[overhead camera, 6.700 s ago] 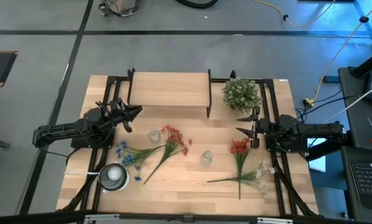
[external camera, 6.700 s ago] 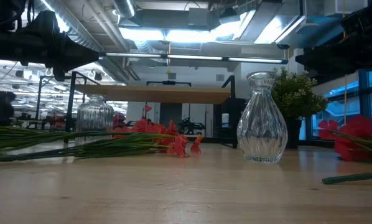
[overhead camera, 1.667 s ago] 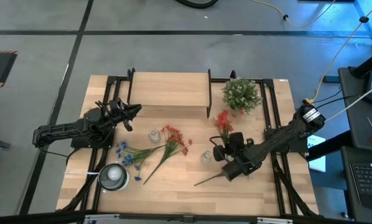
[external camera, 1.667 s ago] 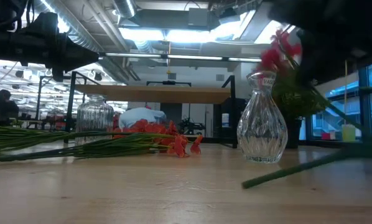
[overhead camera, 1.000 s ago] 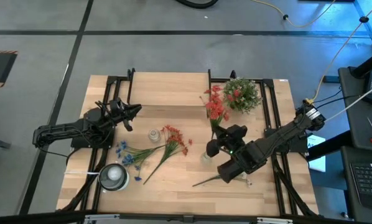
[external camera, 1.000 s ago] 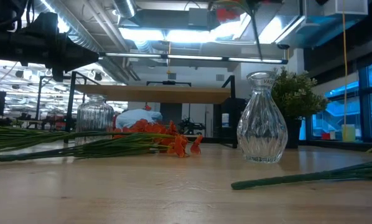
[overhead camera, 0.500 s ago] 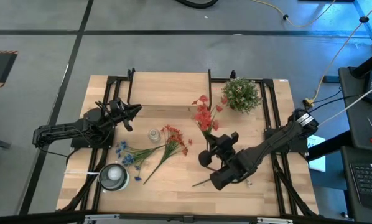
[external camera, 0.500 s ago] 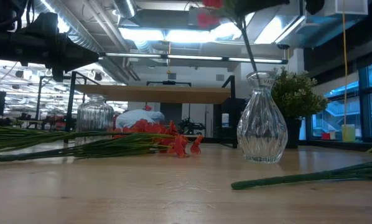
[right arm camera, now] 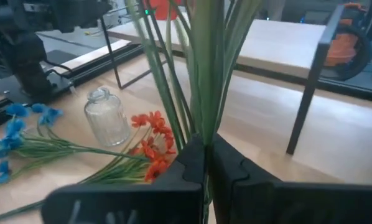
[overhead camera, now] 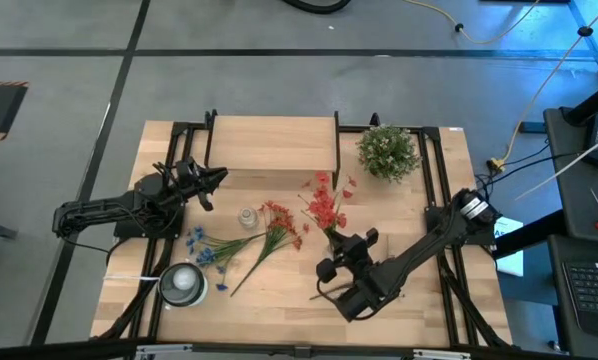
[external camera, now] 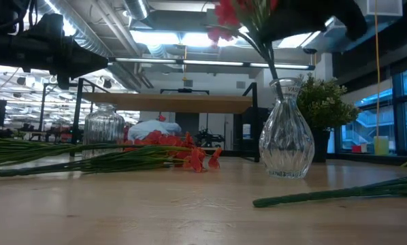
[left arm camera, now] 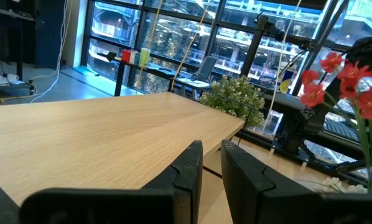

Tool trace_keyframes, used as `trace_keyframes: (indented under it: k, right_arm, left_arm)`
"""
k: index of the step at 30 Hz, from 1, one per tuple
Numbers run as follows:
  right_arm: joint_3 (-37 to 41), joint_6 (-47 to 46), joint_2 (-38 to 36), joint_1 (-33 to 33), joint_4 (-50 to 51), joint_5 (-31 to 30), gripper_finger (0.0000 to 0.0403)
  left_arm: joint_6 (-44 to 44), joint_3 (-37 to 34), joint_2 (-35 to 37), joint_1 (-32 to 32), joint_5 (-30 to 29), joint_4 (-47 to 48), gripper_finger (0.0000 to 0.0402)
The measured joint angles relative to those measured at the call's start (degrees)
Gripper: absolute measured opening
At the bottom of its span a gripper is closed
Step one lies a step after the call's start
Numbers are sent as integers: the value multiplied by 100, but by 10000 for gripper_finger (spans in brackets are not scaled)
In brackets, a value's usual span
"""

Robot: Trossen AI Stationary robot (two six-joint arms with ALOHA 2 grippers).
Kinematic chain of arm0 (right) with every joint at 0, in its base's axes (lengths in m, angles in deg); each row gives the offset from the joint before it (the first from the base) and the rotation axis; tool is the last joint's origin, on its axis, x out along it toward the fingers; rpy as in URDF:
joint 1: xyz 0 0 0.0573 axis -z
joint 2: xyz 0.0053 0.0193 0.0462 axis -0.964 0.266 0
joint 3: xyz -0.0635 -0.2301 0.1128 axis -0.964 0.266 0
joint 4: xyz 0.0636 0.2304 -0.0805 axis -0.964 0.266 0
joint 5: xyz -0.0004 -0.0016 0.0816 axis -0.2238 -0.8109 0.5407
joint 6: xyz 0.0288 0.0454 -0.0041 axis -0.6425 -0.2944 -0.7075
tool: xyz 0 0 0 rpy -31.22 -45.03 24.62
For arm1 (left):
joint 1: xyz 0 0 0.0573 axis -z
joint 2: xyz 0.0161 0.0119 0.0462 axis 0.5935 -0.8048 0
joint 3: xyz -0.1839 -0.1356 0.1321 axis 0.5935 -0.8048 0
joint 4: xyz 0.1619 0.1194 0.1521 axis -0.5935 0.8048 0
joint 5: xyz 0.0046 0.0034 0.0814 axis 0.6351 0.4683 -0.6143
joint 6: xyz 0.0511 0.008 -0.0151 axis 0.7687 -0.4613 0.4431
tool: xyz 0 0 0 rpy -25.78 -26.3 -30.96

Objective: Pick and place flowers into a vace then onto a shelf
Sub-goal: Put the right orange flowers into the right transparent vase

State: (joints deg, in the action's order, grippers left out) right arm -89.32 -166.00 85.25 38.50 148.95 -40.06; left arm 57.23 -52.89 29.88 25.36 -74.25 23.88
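Red blooms on thin green stems, the red bunch (overhead camera: 324,205), stood pinched between the pressed-together fingers of the right gripper (right arm camera: 206,163), near the table's middle. In the low view its stems (external camera: 270,58) ran down into the mouth of the round clear vase (external camera: 286,140), so I judged the first bunch partly seated and not yet let go. Left to do: the orange bunch (overhead camera: 279,228), the blue flowers (overhead camera: 207,250) and a loose green stem (external camera: 339,192) lay flat on the pale wood table (overhead camera: 279,300); a ribbed glass jar (overhead camera: 247,217) stood empty, and nothing stood on the shelf (overhead camera: 272,143). The left gripper (left arm camera: 211,162) waited by the shelf, fingers nearly together on nothing.
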Motion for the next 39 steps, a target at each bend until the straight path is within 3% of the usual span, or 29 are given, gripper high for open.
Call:
trace_keyframes:
  k: [23,34,39]
  right_arm:
    - [-2,-245,317,-122,147,369,30]
    - [-2,-260,228,-245,296,983,142]
    - [-93,-264,3,-285,554,1470,165]
  left_arm:
    - [-1,0,-1,1,2,0,54]
    - [0,0,-1,0,2,-2,54]
    - [-2,0,1,-1,2,0,54]
